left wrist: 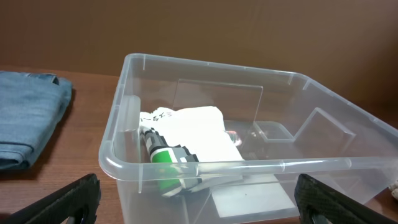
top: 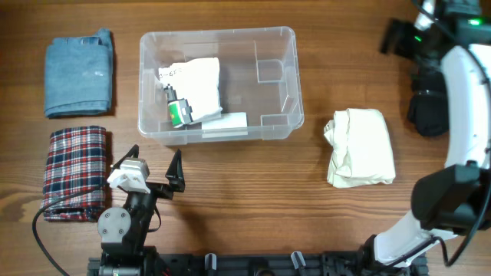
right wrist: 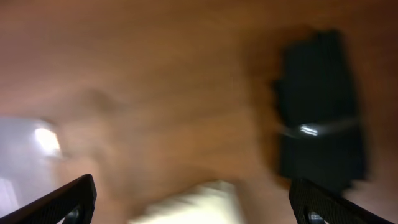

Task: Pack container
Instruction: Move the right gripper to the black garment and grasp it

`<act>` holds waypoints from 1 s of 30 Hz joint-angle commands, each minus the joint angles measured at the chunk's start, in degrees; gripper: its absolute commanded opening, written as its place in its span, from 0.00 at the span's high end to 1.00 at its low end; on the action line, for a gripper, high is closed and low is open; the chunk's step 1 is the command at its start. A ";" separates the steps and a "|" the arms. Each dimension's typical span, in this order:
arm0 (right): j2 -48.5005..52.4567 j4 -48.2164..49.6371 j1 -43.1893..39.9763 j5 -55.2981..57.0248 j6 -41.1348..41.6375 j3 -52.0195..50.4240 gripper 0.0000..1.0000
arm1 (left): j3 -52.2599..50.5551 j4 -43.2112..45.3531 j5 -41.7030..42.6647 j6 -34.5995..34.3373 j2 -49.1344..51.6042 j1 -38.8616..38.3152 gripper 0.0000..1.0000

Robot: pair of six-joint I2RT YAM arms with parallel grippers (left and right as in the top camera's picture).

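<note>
Gaping wide, empty: left gripper point(top: 156, 159), right gripper point(right wrist: 196, 200); white label point(top: 226, 121) on container point(top: 217, 34) and packet point(top: 196, 80) inside, both unreadable.

jeans point(top: 78, 73) left of container point(top: 230, 32) | bundled cloth point(top: 360, 147) right | packet point(top: 196, 86) inside container

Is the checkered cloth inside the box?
No, the checkered cloth lies on the table, outside the box.
</note>
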 commanded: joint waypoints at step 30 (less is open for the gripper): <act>28.13 8.85 -29.81 -31.69 -35.82 -0.85 0.00 | -0.20 -0.13 -0.46 -0.33 -0.31 0.37 0.00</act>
